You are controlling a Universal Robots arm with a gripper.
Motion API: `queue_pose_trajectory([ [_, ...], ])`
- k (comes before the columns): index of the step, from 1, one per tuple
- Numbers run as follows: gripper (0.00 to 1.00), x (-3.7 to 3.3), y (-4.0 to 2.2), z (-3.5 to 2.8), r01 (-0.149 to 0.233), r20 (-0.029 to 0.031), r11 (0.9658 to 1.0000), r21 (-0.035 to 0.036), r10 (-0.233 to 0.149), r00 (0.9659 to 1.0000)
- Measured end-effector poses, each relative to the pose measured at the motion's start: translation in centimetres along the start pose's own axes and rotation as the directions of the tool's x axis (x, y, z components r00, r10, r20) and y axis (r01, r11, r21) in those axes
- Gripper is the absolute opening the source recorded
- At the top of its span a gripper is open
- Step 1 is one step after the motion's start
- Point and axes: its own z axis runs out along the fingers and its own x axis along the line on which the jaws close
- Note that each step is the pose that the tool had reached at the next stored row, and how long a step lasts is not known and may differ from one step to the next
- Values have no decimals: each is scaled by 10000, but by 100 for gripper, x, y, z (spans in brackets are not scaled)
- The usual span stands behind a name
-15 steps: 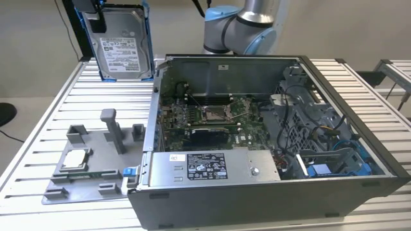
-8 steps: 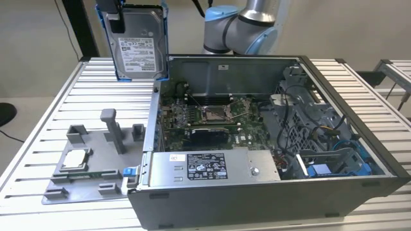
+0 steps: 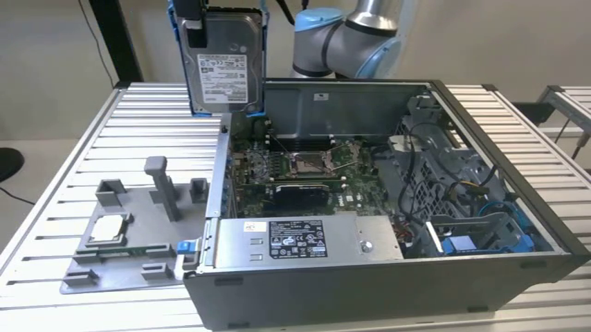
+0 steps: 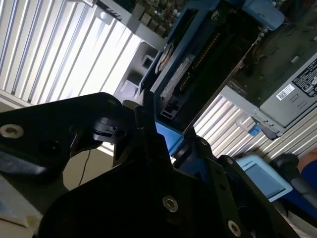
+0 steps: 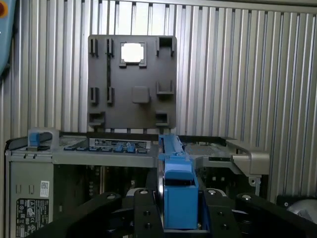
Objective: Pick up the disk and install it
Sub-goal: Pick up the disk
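Observation:
The disk (image 3: 224, 62), silver with a white label and a blue frame, hangs upright high above the back corner of the open computer case (image 3: 388, 283) on the exterior view's left. My gripper (image 3: 214, 10) is shut on its top edge. In the first wrist view the disk (image 5: 178, 193) shows edge-on as a blue strip between the black fingers (image 5: 143, 213) of the gripper (image 5: 179, 210), with the case below. The second wrist view shows the disk's underside and connector (image 4: 198, 64) reaching out from the gripper (image 4: 163, 134).
A grey fixture plate (image 3: 129, 235) with posts and a small square silver chip (image 3: 108, 227) lies on the slatted table (image 3: 55, 173), on the case's left in the exterior view. Inside the case are a grey power supply box (image 3: 305, 238), the motherboard (image 3: 305, 166) and a blue-trimmed drive bay (image 3: 480, 238).

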Motion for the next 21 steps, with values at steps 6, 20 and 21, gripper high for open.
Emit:
queue_pose_trajectory([
  [6, 0, 8, -255, -8, -1, 1, 10000, -21, 1, 10000],
  [20, 0, 27, -823, -27, -1, 1, 10000, -54, 1, 10000],
  [21, 0, 28, -855, -28, -2, 2, 10000, -55, 2, 10000],
])
